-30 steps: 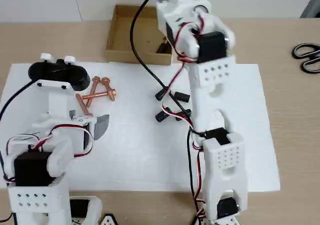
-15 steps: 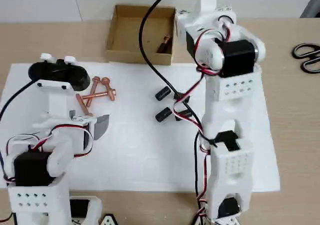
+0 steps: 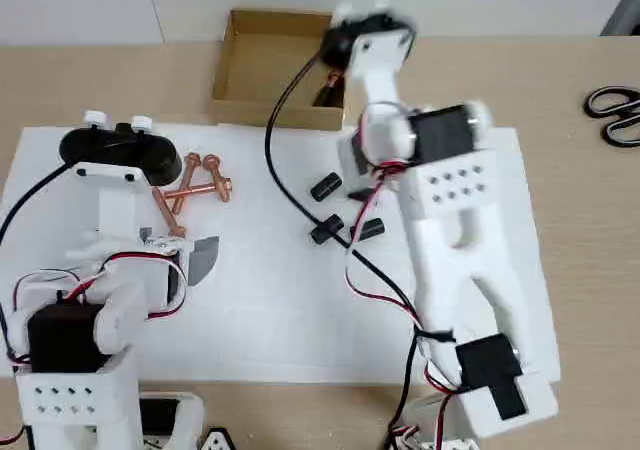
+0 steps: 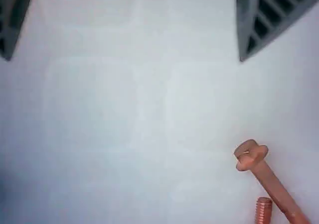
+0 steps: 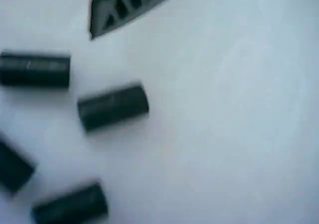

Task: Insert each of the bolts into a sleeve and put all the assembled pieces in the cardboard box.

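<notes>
A cluster of copper bolts [image 3: 195,185] lies on the white mat, just beyond my left gripper [image 3: 180,245]. That gripper is open and holds nothing; its wrist view shows one bolt head [image 4: 250,155] on the mat past the spread fingers [image 4: 269,15]. Several black sleeves [image 3: 325,232] lie mid-mat. My right gripper [image 3: 355,160] hangs over them, mostly hidden under its arm. In the right wrist view one grey finger [image 5: 134,5] stands free above the sleeves [image 5: 113,107], open and empty. The cardboard box [image 3: 260,110] at the back holds an assembled piece [image 3: 330,90].
The white mat [image 3: 270,310] covers most of the wooden table. Scissors [image 3: 615,110] lie at the far right edge. A black cable [image 3: 285,180] runs from the right arm's wrist across the mat beside the sleeves.
The right arm has drawn back from over the cardboard box and come down above the sleeves. The left arm has stayed still.
</notes>
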`<act>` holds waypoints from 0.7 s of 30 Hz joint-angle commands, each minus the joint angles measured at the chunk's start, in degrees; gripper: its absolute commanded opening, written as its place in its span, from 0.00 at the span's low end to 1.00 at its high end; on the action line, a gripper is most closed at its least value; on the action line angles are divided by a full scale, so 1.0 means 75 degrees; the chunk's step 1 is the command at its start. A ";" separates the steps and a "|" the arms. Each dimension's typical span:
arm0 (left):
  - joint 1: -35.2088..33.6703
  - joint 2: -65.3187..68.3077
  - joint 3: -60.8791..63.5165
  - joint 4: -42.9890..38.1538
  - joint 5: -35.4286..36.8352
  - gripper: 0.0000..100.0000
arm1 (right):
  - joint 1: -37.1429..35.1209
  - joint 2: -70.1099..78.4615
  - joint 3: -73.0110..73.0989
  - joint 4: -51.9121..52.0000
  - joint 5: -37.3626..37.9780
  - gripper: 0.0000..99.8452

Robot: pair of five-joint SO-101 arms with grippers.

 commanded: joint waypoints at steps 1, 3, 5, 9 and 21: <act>-0.0047 -0.0070 -0.0018 0.0012 -0.0070 0.27 | -0.0287 -0.0170 0.0774 -0.0416 -0.0059 0.16; -0.0047 -0.0070 -0.0018 0.0012 -0.0070 0.27 | -0.0486 0.0076 0.1008 -0.0604 -0.0680 0.16; -0.0047 -0.0070 -0.0018 0.0012 -0.0070 0.27 | -0.0662 0.0381 0.1043 -0.0815 -0.1793 0.16; -0.0047 -0.0070 -0.0018 0.0012 -0.0070 0.27 | -0.0920 0.1073 0.1055 -0.1260 -0.4360 0.16; -0.0047 -0.0070 0.0393 -0.0047 -0.0070 0.27 | -0.1237 0.2714 0.1032 -0.1799 -0.6353 0.15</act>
